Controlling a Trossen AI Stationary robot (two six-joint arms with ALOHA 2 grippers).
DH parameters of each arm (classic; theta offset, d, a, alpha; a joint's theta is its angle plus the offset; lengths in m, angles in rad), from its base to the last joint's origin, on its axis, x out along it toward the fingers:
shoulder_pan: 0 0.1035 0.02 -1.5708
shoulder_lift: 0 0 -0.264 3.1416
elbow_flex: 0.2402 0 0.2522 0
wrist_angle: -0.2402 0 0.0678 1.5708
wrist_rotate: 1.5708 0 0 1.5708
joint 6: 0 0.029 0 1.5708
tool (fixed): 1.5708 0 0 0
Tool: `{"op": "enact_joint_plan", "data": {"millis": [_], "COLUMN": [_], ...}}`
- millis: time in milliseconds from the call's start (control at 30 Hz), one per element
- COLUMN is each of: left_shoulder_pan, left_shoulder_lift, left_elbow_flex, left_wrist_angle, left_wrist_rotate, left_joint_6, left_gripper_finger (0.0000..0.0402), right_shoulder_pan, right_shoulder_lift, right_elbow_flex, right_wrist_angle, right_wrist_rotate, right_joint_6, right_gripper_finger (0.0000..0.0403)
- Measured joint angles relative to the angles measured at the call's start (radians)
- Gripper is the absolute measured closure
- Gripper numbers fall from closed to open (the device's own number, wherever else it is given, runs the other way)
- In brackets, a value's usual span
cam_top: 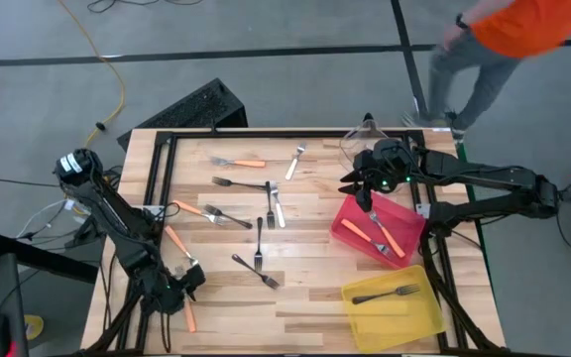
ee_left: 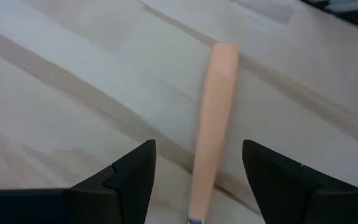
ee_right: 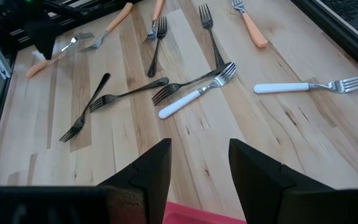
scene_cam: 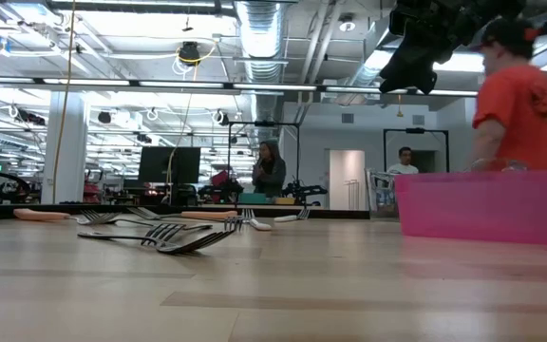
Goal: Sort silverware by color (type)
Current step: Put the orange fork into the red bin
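Left end effector point(cam_top: 178, 288) hovers low over the tabletop point(cam_top: 305, 297) at about seven o'clock, fingers point(ee_left: 129, 174) spread and released on either side of an orange-handled fork point(ee_left: 213, 118) lying between them, not gripped. Right end effector point(cam_top: 363, 188) hangs at about two o'clock above the far rim of the red bin point(cam_top: 350, 213), its jaws parted with nothing between them. Largest on the wooden surface, the yellow bin point(cam_top: 419, 317) sits at five o'clock with one black fork point(cam_top: 385, 294) inside; the red bin, just beyond it toward three o'clock, holds two orange-handled forks point(cam_top: 385, 238); a clear bin point(cam_top: 355, 139) stands at one o'clock. Loose silverware is scattered across the middle: black forks point(cam_top: 258, 243) near the center, white-handled forks point(cam_top: 277, 206) toward twelve o'clock, another orange-handled fork point(cam_top: 238, 162) at eleven o'clock, and one more point(cam_top: 194, 210) at nine o'clock. Beyond the tabletop a person in an orange shirt point(cam_top: 523, 25) stands at one o'clock.
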Motion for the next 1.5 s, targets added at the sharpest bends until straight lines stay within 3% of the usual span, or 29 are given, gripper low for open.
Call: {"op": "enact_joint_plan", "data": {"millis": [467,900,1167,1400,1500], "left_shoulder_pan": [0.003,0.016,0.046,0.084,0.096], "left_shoulder_lift": [0.184,0.191,0.194,0.166,0.13], "left_elbow_flex": [0.01,0.006,0.002,-0.002,-0.002], "left_wrist_angle": [0.085,0.116,0.175,0.209,0.223], "left_wrist_rotate": [0.052,0.064,0.041,-0.151,-0.172], "left_joint_6": [0.03,0.074,0.014,-0.038,-0.067], "left_gripper_finger": [0.0188,0.0357,0.0358,0.0358,0.0358], "right_shoulder_pan": [0.0,0.0,0.0,0.0,0.0], "right_shoulder_lift": [0.0,0.0,0.0,0.0,0.0], "right_elbow_flex": [0.0,0.0,0.0,0.0,0.0], "right_wrist_angle": [0.0,0.0,0.001,0.001,0.001], "right_wrist_rotate": [0.0,0.0,0.0,0.0,0.0], "right_joint_6": [0.0,0.002,0.002,0.0,-0.001], "right_gripper_finger": [0.022,0.022,0.022,0.022,0.022]}}
